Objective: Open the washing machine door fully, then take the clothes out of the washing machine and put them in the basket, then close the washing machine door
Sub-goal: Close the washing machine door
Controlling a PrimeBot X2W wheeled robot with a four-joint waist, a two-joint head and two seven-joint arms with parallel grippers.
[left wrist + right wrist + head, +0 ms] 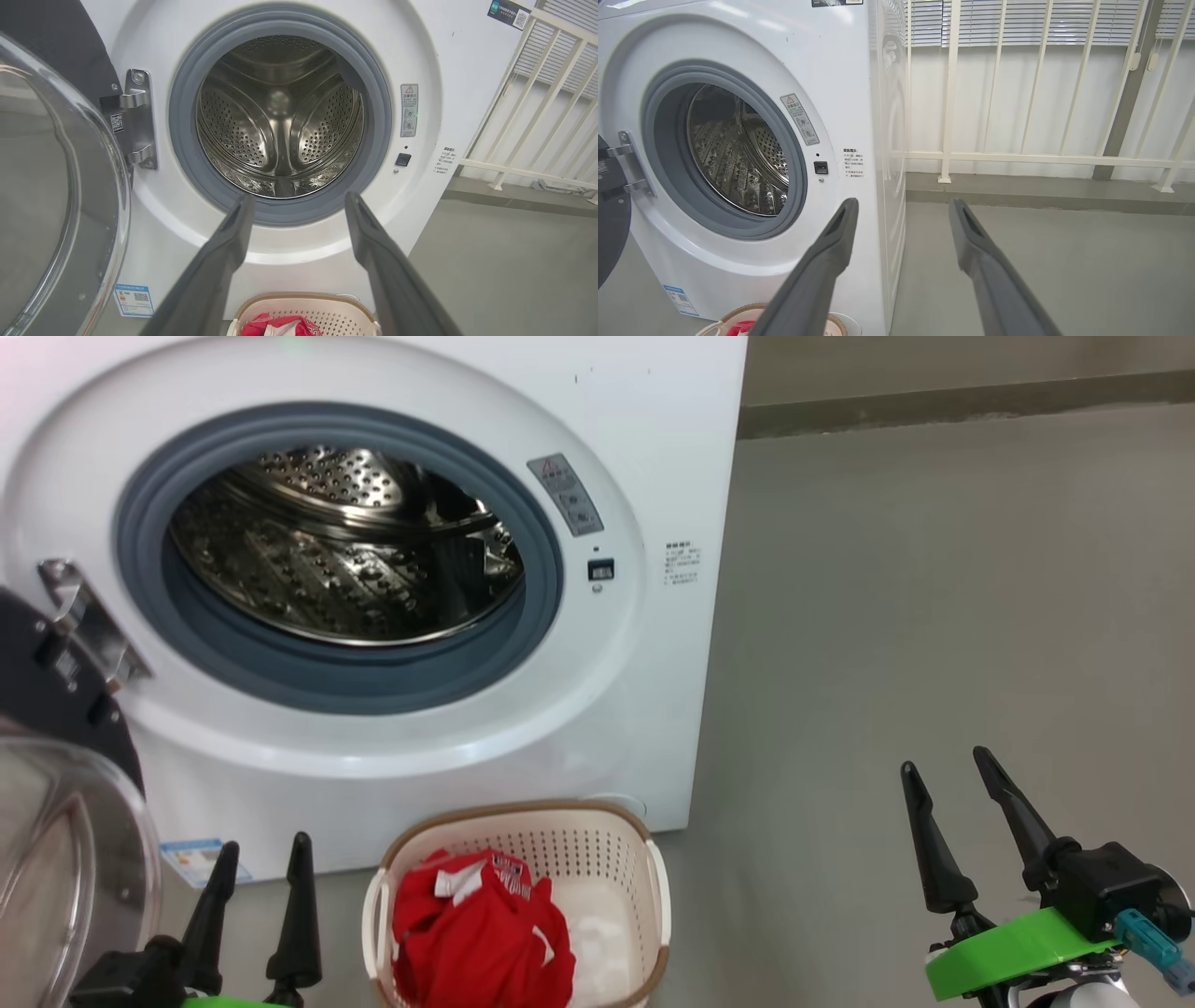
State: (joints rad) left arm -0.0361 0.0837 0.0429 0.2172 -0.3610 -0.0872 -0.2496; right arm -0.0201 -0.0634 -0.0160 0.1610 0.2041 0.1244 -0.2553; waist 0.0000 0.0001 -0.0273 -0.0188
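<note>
- The bright red garments with white trim [481, 943] lie bunched in the left half of the small cream-white perforated plastic basket with a brown woven-look rim [579, 854]. In the left wrist view a strip of the red cloth [280, 325] shows inside the basket's rim [327, 303].
- The basket stands on the floor, just in front of the lower front of the big white front-loading washing machine [653, 476], below its round opening and slightly to the right.
- The large round door with a glossy black rim and a clear bulging glass window [65, 821] stands swung open on the machine's left. It hangs from a metal hinge [84, 616] beside the grey rubber gasket [327, 686].
- Inside the gasket the perforated steel drum [345, 560] shows through the open mouth.
- A small blue label [191, 859] sits at the machine's lower left corner, behind the left fingers.
- The left fingers [213, 915] are spread wide and hold nothing. They point up between the open door and the basket, touching neither.
- The right fingers [931, 845] are also spread wide and empty, above the bare grey floor [934, 569], well apart from the basket and to the machine's right.
- A white railing [1017, 158] runs behind the machine in the right wrist view.
</note>
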